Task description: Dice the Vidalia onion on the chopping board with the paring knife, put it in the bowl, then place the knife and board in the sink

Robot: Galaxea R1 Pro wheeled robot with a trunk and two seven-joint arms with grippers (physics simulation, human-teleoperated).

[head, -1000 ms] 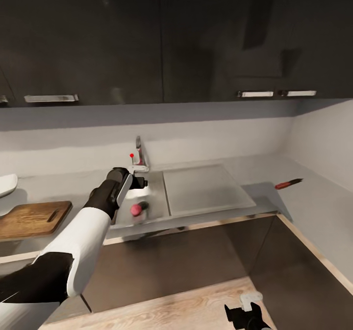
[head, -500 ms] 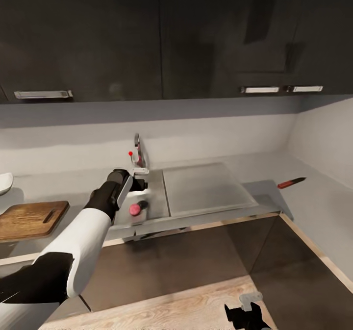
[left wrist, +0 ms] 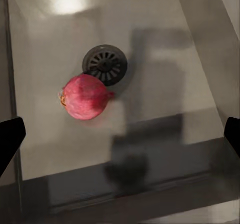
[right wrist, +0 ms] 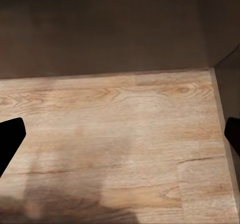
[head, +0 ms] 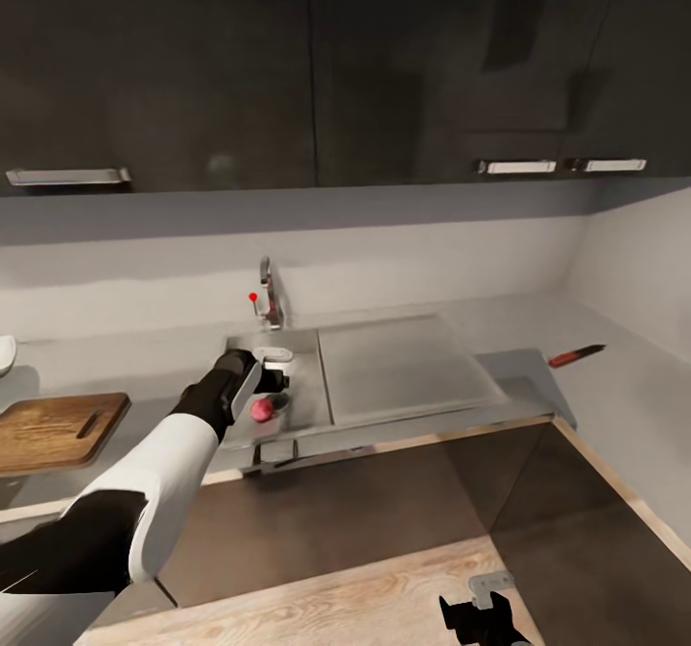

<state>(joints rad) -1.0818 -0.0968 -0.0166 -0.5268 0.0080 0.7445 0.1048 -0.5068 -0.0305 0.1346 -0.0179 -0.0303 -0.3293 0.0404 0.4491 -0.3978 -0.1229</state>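
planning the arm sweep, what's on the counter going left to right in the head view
bowl → chopping board → left gripper over the Vidalia onion in the sink → drainboard → paring knife

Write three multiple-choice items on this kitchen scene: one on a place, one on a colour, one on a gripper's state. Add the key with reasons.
1. Where does the Vidalia onion lie?
A. on the chopping board
B. in the sink, beside the drain
C. in the bowl

2. What colour is the paring knife's handle?
A. reddish
B. blue
C. white

3. How is the left gripper?
A. shut on the onion
B. shut on the knife
C. open above the onion

Key: B, it rests on the sink floor next to the drain; A, the paring knife on the countertop shows red; C, the left gripper has its fingers spread wide apart.
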